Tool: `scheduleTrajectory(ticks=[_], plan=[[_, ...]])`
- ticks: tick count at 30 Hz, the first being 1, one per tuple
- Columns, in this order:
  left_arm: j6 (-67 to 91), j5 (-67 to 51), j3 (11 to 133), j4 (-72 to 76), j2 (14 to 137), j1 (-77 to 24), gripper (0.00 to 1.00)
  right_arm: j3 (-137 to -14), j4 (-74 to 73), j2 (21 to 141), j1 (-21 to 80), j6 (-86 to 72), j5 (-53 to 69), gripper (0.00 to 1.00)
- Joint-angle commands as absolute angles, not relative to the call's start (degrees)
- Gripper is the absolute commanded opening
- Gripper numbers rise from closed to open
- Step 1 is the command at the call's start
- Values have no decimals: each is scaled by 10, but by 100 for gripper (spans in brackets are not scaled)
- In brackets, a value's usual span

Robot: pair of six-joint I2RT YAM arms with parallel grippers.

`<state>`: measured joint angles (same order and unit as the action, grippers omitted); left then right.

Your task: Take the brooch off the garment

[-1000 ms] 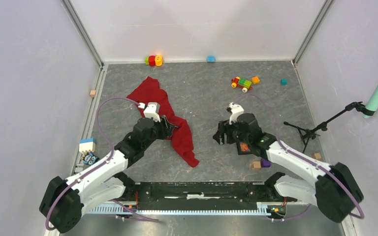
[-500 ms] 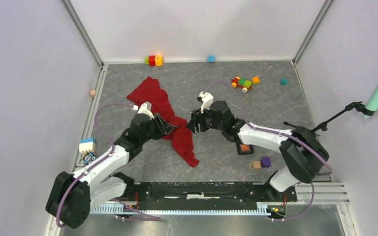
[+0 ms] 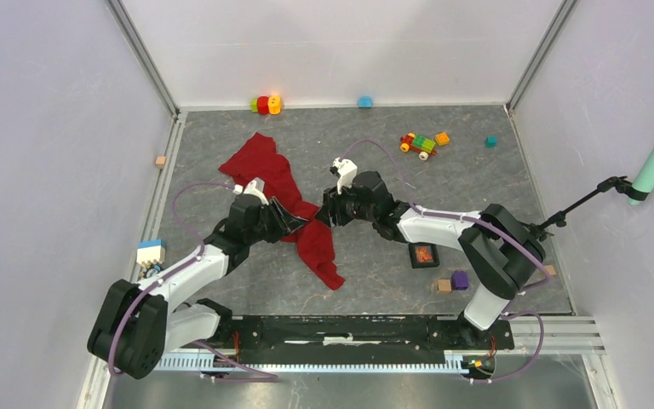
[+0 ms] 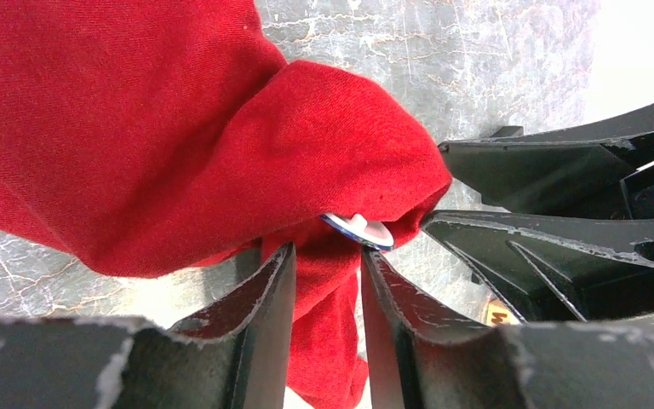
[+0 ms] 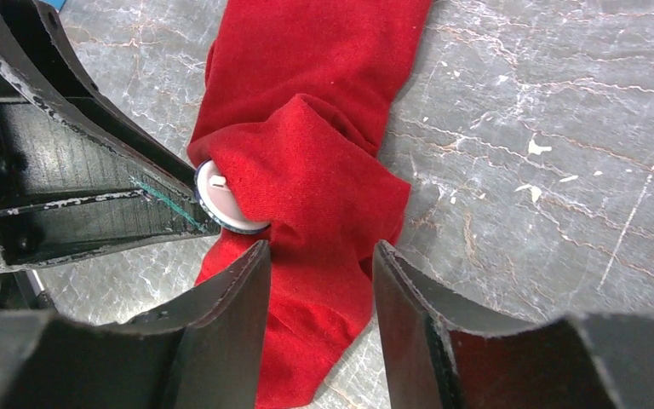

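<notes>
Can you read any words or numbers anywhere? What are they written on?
No text here can be read.
Orange card: it has a dark print, too small to read.
Small yellow patch in the left wrist view: it has a dark mark, too blurred to read.
Brooch on the red garment: the side that shows is plain white, with no writing.
</notes>
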<state>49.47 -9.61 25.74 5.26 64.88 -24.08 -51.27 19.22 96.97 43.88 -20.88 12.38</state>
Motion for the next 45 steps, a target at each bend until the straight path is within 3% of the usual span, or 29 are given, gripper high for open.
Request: scheduleTrajectory(ticks=[1, 3, 8, 13, 15, 20, 24, 27, 45], plan=[[505, -103, 262, 71, 629, -236, 40, -544, 218, 980, 445, -202, 150, 52], [500, -97, 261, 61, 615, -235, 41, -543, 195, 969, 444, -202, 136, 61], [472, -102, 261, 39, 587, -235, 46, -511, 55, 876, 418, -169, -8, 98], [418, -183, 247, 71, 571, -236, 78, -472, -67, 793, 333, -125, -53, 98], [410, -206, 236, 89, 561, -236, 83, -454, -88, 765, 293, -106, -58, 98], [383, -232, 222, 109, 542, -236, 86, -399, -71, 720, 247, -26, -84, 98], [378, -259, 199, 160, 542, -236, 90, -393, -60, 728, 167, -32, 43, 98], [376, -281, 170, 222, 551, -238, 100, -400, -61, 749, 149, -33, 50, 98], [355, -307, 142, 265, 539, -238, 100, -426, -76, 842, 148, -22, 89, 98]])
